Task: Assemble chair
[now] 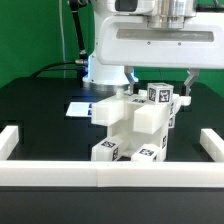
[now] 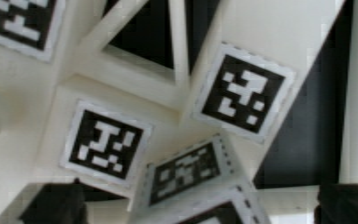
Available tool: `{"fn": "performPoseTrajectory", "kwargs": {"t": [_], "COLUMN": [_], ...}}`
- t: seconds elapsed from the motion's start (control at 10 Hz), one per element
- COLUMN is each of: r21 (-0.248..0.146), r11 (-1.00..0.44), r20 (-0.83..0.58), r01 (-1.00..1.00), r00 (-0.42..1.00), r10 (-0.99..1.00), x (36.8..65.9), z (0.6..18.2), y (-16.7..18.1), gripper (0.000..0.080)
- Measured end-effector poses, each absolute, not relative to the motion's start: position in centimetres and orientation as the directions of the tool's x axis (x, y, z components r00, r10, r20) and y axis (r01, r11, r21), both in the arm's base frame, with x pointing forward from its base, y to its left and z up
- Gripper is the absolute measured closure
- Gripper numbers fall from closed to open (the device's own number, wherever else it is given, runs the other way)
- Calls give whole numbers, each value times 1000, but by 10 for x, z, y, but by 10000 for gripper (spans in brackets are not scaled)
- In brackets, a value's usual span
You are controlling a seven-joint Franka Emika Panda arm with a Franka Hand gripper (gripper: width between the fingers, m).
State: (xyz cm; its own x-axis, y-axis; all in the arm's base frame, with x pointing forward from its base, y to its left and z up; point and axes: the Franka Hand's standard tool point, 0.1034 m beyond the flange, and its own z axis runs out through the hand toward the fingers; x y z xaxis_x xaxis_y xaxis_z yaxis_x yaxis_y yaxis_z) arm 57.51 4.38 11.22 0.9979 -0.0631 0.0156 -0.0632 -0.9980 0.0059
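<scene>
A black table (image 1: 40,115) bordered by white rails (image 1: 100,176) is seen against a green backdrop. The gripper (image 1: 159,83) is held mostly open just above the chair (image 1: 135,125), nothing being grasped. The chair stands mid-table, tagged parts clustered together. A marker board (image 1: 82,107) lies behind it.

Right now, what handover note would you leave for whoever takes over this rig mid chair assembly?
Gripper: open, holding nothing, poised right above the tagged white blocky plastic chair parts.
Parts: clustered mid-table on the black table top, inside the white border rails; several look stacked or joined, top block directly under the fingers.
Flat white marker board: behind the cluster, toward the exterior view's left.
Done: partial build, joints unclear.
Left: finish the chair; probably grasp the top block next.
</scene>
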Motion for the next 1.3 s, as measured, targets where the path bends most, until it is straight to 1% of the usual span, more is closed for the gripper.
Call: {"fn": "performPoseTrajectory", "kwargs": {"t": [0.2, 0.3, 0.5, 0.6, 0.9, 1.3], "r21": [9, 10, 10, 10, 9, 3], "r11": [-995, -990, -991, -991, -994, -987], "r20": [14, 14, 14, 14, 14, 16], "r01": [103, 140, 136, 136, 110, -160], "r00": [995, 990, 991, 991, 994, 987], "r10": [103, 141, 136, 136, 111, -160], "x": [575, 575, 575, 575, 575, 575], "z": [112, 112, 112, 112, 112, 112], "y": [42, 42, 42, 42, 42, 42], "gripper": [150, 150, 411, 515, 514, 514]}}
